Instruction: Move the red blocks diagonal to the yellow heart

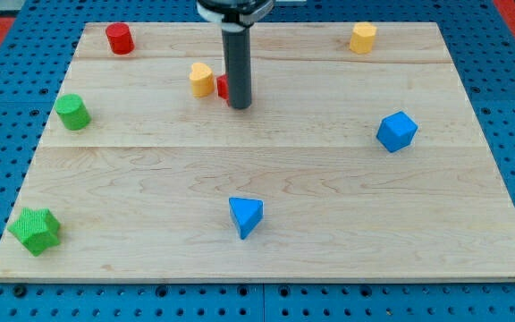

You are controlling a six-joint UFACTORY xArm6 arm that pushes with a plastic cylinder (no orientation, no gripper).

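Red blocks first: you have two on the desk point(266, 179). One red cylinder point(119, 38) stands upright near the view's top left corner, well apart from everything else. The other red block point(223, 87) sits just right of the yellow heart point(202, 79), close beside it, and most of it is hidden behind the rod, so you cannot make out its shape or which way its long axis runs. The yellow heart lies in the upper middle of the desk, its rounded lobes toward the view's top.

The end effector has no jaws to open or close and holds nothing: it is a straight dark rod, and my tip point(240, 105) is at the near side of the hidden red block, so the rod itself stands between you and that block.

Farther out, a yellow block point(362, 38) sits near the view's top right. A green cylinder point(72, 112) stands at the left edge, and a green star-like block point(35, 230) sits at the bottom left corner. A blue cube point(396, 131) is at the right, and a blue triangular block point(245, 216) lies at the bottom centre, pointing toward the view's bottom left. None of these crowd the heart.
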